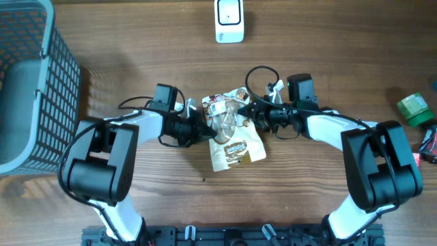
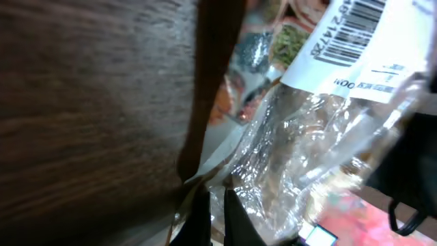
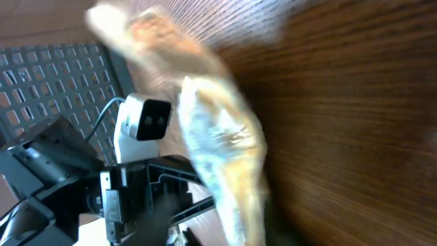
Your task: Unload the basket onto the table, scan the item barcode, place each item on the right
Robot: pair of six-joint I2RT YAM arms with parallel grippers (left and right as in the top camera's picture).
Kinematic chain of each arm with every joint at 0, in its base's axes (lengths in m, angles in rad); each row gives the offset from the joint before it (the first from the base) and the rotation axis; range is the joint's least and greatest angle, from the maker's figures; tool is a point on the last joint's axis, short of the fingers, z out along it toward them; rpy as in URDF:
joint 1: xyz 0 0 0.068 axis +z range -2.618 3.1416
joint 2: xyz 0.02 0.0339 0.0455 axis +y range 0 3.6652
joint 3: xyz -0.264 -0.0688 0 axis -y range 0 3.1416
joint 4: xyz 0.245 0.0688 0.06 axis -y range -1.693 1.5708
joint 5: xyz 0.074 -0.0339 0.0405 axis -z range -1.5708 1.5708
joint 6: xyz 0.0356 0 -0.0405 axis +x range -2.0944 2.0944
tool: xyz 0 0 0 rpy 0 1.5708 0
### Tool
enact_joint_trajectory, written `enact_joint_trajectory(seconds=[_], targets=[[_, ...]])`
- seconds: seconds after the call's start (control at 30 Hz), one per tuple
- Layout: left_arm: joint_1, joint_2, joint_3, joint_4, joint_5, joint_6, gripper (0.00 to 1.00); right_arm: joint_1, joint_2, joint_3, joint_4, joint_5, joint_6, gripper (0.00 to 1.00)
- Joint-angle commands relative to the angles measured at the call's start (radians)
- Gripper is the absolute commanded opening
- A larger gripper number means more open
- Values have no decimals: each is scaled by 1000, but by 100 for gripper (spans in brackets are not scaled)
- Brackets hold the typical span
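- When viewed from overhead, the frame is filled edge to edge by a brown wood-grain surface (image 1: 136, 55), with the grain running left to right. Nothing of the room beyond it is visible.
- A grey mesh basket (image 1: 27, 82) is noted at the far-left edge, partly cut off by the frame.
- A white scanner unit (image 1: 229, 20) is recorded at top centre, well apart from both arms.
- A green item (image 1: 414, 106) and, just below it, a red-and-black item (image 1: 429, 143) are noted at the right edge. Neither can be identified.
- The snack packet (image 1: 232, 137) is located mid-surface between the two arms. Printed panels and clear film are seen, and its tan lower end points toward the near edge.
- The left pincer (image 1: 199, 128) is recorded at the packet's left side, clamped tight on the packet. In the left wrist view, crinkled clear film is seen bunched at the bottom of the frame.
- A white barcode label (image 2: 348, 31) is seen at the top right of that view, tilted, with its bars legible.
- The right pincer (image 1: 254, 115) is recorded at the packet's upper right edge. Its width cannot be told.
- In the right wrist view the packet is motion-blurred, in front of the other arm's wrist camera (image 3: 147, 119).
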Motion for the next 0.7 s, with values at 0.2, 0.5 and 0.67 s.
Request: enact_joint_trajectory(seconds=[0.2,0.5,0.67], targets=[[-3,64,-20,14,-14,-32,4,5,15,-1,-232,98,-135,100],[-3,64,-20,13,-15,-32,4,58,19,-1,-312,129,-239,100],[-3,64,-20,11,-14,-32,4,110,51,-1,-212,148,-194,97]])
